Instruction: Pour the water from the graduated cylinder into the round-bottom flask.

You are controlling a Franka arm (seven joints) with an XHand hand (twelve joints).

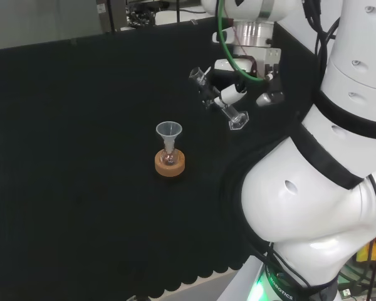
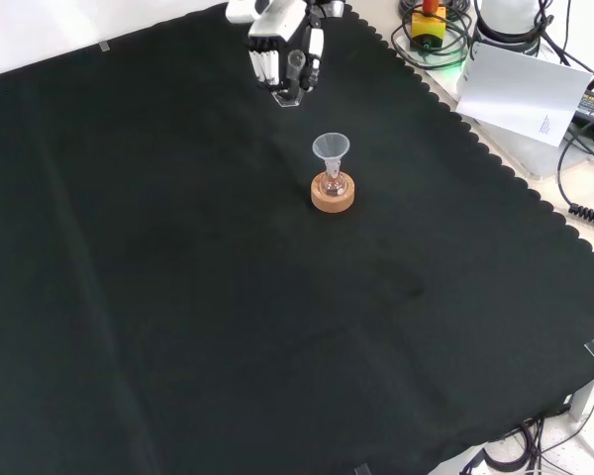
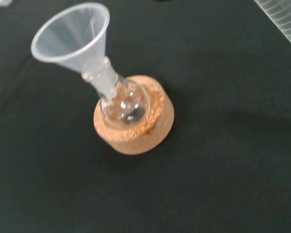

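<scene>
A small round-bottom flask (image 1: 169, 153) (image 2: 333, 183) (image 3: 125, 103) stands upright on a cork ring (image 1: 170, 165) (image 2: 334, 198) (image 3: 155, 128), with a clear plastic funnel (image 1: 168, 130) (image 2: 330, 147) (image 3: 72, 36) in its neck. In the head view the hand (image 1: 233, 94) hangs above and to the right of the flask, its fingers curled round a clear graduated cylinder (image 1: 222, 106). The cylinder is held aslant, its six-sided foot (image 1: 238, 120) low and its mouth up to the left. From the front, the hand (image 2: 287, 54) is behind the flask, with the cylinder's foot (image 2: 288, 96) below it. The cylinder's ribbed wall (image 3: 283, 19) edges the wrist view.
Black cloth (image 2: 178, 297) covers the bench, with a scalloped edge (image 2: 495, 158) on the right of the front view. Beyond it lie cables, a white card (image 2: 530, 94) and a red button box (image 2: 431, 20). The arm's white links (image 1: 326, 175) stand at the right of the head view.
</scene>
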